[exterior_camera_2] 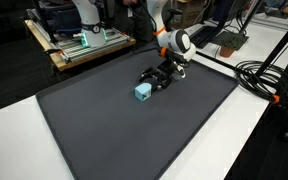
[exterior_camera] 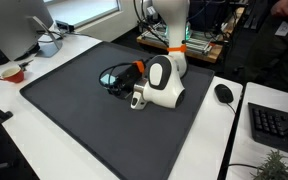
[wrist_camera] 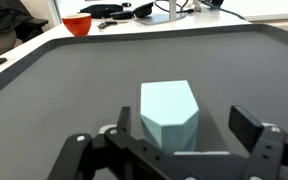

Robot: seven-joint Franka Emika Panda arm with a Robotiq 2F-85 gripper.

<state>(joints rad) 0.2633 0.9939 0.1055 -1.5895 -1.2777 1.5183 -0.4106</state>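
A light blue block point(wrist_camera: 169, 114) stands on the dark grey mat point(wrist_camera: 74, 80), between the two fingers of my gripper point(wrist_camera: 184, 128) in the wrist view. The fingers are spread and stand apart from the block's sides. In an exterior view the block point(exterior_camera_2: 142, 92) lies on the mat just in front of the lowered gripper point(exterior_camera_2: 156, 80). In an exterior view the black gripper hides most of the block; the gripper point(exterior_camera: 114, 78) shows low over the mat.
A red cup point(wrist_camera: 77, 24) sits on the white table beyond the mat; it also shows in an exterior view point(exterior_camera: 12, 73). A computer mouse point(exterior_camera: 224, 93) and keyboard point(exterior_camera: 276, 124) lie beside the mat. Cables point(exterior_camera_2: 264, 75) run along a mat edge.
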